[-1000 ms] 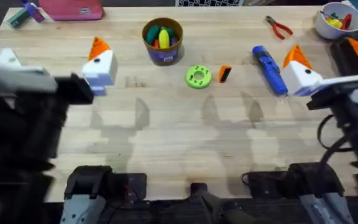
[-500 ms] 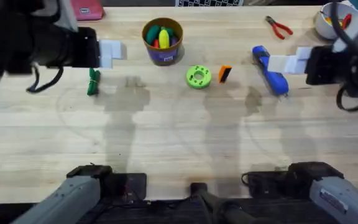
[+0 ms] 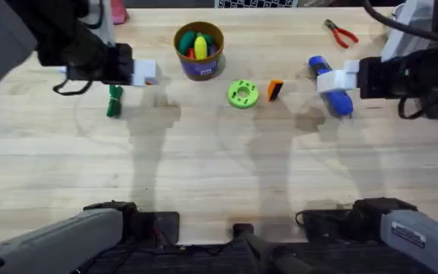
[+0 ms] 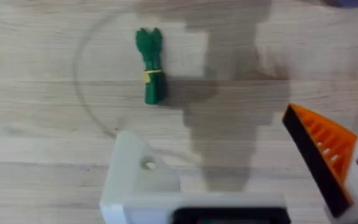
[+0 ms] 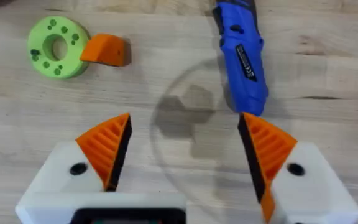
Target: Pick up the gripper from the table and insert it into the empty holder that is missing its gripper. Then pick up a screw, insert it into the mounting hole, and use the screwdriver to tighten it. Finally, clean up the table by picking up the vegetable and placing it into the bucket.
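Both tools hang spread and empty over bare tabletop (image 3: 219,175). The orange fingertip (image 3: 275,90) lies at centre's 1 o'clock, beside the green disc (image 3: 242,93); the left tool's (image 4: 241,162) holder (image 4: 138,177) lacks its wedge, while the right tool (image 5: 182,149) carries both.

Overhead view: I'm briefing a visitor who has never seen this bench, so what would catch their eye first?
Probably the stubby bright blue screwdriver at the table's right, just under the right gripper. Next, mid-table, the lime-green ring beside the small orange wedge-shaped fingertip, with a brown bucket of bright toy food behind them. At the left, the small dark green toy vegetable lies by the left gripper.
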Available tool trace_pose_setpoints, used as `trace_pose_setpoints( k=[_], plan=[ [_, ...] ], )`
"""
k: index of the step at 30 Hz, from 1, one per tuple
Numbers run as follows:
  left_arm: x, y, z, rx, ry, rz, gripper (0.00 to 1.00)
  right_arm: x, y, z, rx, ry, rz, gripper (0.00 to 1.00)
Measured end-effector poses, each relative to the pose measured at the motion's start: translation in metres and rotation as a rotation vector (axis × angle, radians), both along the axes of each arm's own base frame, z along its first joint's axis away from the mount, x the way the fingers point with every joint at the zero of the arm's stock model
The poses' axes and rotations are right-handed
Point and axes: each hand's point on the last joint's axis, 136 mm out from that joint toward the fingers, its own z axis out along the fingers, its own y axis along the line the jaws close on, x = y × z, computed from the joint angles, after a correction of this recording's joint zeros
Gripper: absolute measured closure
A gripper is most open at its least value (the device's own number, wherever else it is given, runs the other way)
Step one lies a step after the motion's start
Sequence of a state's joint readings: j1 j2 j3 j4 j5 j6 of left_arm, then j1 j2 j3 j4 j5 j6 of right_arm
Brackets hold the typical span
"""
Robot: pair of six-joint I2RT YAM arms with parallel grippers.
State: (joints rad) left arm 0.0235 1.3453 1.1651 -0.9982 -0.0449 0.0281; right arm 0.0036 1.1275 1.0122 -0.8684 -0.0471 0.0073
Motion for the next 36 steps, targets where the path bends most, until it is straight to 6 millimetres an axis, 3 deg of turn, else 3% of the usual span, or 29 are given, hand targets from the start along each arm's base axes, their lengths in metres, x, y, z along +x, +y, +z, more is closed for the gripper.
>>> trace_pose_setpoints(
  k=[6,11,23,29,31,36],
  plan=[
    [-0.003,0.052,0.008,0.004,-0.018,0.119,0.015,0.000,0.000,0.000,0.000,0.000,0.000,0.007],
    [-0.008,0.085,-0.004,-0.013,0.014,0.178,0.015,0.000,0.000,0.000,0.000,-0.001,0.000,0.008],
    [0.027,0.095,-0.095,-0.065,0.174,0.092,0.015,0.000,0.000,0.000,0.000,-0.001,0.000,0.009],
    [0.034,0.096,-0.128,-0.084,0.216,0.073,0.019,0.000,0.000,0.000,0.000,-0.001,0.000,0.008],
    [0.036,0.095,-0.128,-0.091,0.211,0.070,0.083,0.000,0.000,0.000,0.000,-0.001,0.000,0.008],
    [0.039,0.092,-0.127,-0.100,0.200,0.058,0.587,0.000,0.000,0.000,0.000,-0.001,0.000,0.008]
  ],
)
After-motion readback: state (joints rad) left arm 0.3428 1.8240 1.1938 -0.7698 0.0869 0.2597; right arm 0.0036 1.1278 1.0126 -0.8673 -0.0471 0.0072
